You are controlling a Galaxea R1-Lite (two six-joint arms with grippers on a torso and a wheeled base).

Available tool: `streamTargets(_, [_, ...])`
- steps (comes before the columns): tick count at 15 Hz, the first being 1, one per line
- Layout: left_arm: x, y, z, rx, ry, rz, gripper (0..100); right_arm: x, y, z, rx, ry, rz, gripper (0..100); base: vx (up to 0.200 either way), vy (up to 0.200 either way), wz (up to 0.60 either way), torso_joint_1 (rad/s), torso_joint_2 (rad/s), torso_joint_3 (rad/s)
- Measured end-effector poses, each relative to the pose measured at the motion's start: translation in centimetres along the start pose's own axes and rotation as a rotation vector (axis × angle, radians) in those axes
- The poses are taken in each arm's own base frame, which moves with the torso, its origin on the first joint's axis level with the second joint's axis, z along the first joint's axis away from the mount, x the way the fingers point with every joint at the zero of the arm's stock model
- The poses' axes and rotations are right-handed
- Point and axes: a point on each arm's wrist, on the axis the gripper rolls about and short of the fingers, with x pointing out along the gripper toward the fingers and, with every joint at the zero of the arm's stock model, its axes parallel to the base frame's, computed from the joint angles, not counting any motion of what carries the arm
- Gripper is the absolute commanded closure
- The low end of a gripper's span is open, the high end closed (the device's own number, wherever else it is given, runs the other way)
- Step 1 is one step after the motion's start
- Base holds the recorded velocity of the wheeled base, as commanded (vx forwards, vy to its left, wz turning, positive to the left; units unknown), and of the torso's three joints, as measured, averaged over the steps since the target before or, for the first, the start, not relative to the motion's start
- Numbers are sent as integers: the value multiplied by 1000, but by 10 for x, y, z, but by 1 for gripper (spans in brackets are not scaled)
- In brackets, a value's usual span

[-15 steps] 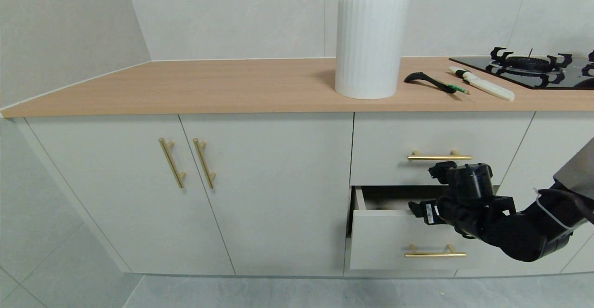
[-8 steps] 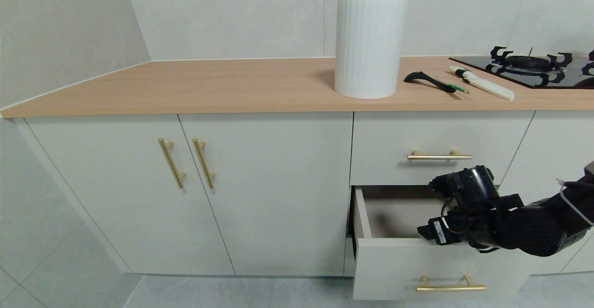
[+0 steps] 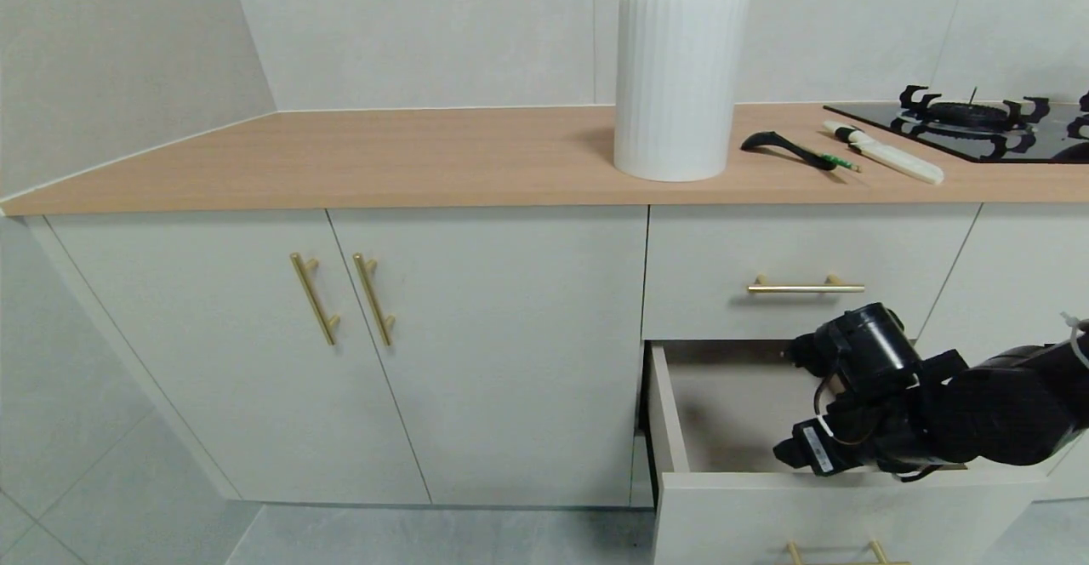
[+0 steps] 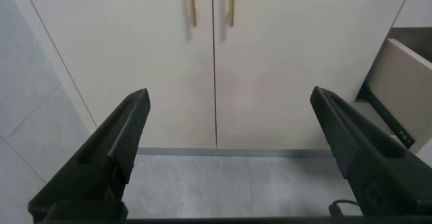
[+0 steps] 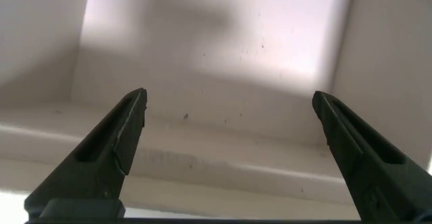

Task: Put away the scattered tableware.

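Observation:
On the wooden counter (image 3: 383, 156) lie a black spoon with a green-tipped handle (image 3: 787, 148) and a white-bladed utensil (image 3: 889, 156), both to the right of a tall white ribbed canister (image 3: 681, 84). Below them the lower drawer (image 3: 838, 484) is pulled far out, and its inside (image 5: 216, 42) looks bare. My right gripper (image 3: 808, 453) (image 5: 228, 99) sits at the drawer's front edge, pointing into it, open with nothing between its fingers. My left gripper (image 4: 229, 96) is open too, low in front of the cabinet doors (image 4: 216, 48).
A black gas hob (image 3: 970, 122) sits at the counter's far right. The upper drawer (image 3: 804, 271) with a brass handle is closed. Two cabinet doors with brass handles (image 3: 340, 297) are closed on the left. Grey tiled floor (image 3: 128, 497) lies below.
The lower drawer has slid much farther out toward me. My right gripper came back with its front edge.

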Motion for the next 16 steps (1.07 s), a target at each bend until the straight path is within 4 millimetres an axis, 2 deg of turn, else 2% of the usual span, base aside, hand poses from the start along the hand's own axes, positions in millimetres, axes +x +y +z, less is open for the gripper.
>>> streamTargets(9, [0, 0, 0, 0, -1, 0, 0, -27, 4, -15, -144, 176, 16, 0, 0, 0, 0, 0, 0, 0])
streamTargets(16, [0, 0, 0, 0, 0, 0, 0, -38, 12, -32, -279, 306, 38, 0, 0, 0, 0, 0, 0, 0])
